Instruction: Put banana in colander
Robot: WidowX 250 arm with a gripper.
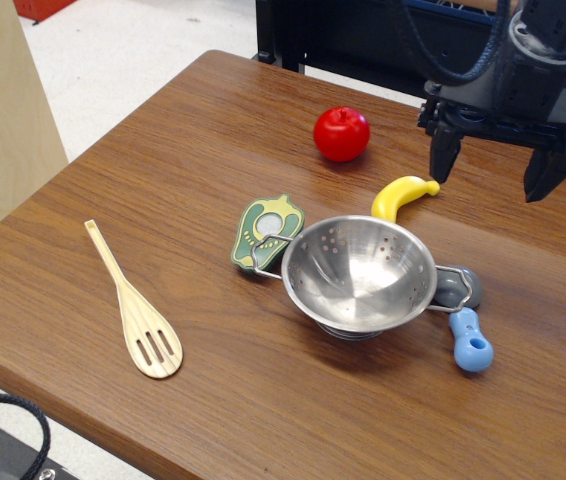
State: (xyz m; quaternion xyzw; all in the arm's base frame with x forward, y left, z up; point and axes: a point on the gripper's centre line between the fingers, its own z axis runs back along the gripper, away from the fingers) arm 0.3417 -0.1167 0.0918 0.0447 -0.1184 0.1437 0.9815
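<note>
Looking down at the wooden table (113, 180) from my remote station, I see the gripper (495, 160) hanging above the far right part of the surface, its two dark fingers (445, 155) spread wide apart and pointing downward, with nothing between them. The banana (401, 196) lies on the table just behind the colander (359, 272), bright yellow and curved, its narrow tip pointing right toward the gripper's nearer finger. I cannot tell whether that finger touches the tip or simply hangs above it; from this angle they appear very close. The banana's thick end sits right at the colander's far rim, perhaps touching it.

The colander stands upright near the middle of the table, shiny, perforated, and holding nothing that I can see. A green toy half of a bell pepper leans against its left side, by the thin wire handle. On its right side, a grey-and-blue utensil (463, 320) pokes out from beside the bowl, grey head next to the rim and blue handle pointing toward the near edge.

A red apple (341, 133) rests well behind the banana, toward the far edge. A wooden slotted spatula (135, 305) lies well to the left of the colander, handle angled away from me.
</note>
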